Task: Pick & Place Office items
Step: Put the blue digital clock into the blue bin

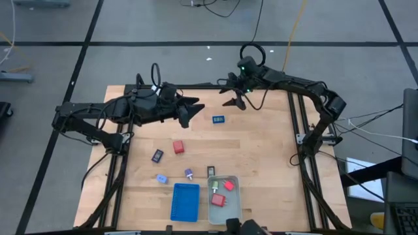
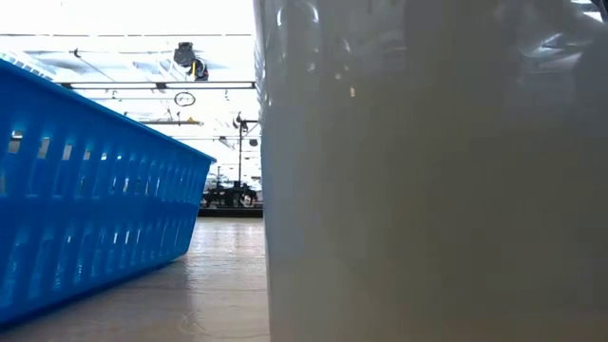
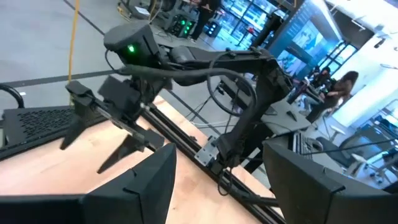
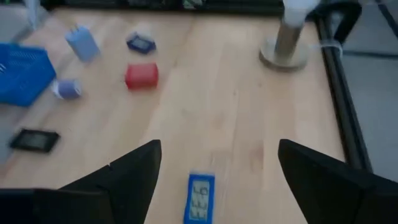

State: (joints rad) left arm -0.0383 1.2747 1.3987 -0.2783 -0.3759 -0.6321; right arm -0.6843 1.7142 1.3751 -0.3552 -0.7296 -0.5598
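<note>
Blue flat item (image 4: pixel 199 197) lies on the wood just ahead of the right gripper (image 4: pixel 217 180), between its spread, empty fingers.

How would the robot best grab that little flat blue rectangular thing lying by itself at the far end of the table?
Probably from straight above, pinching the flat blue rectangle across its two long edges: it lies flat, narrow, with bare wood around. The open right gripper hangs over it.

No legible text, label or number was found; markings on the small blue item (image 4: pixel 199 198) were too blurred to read.
</note>
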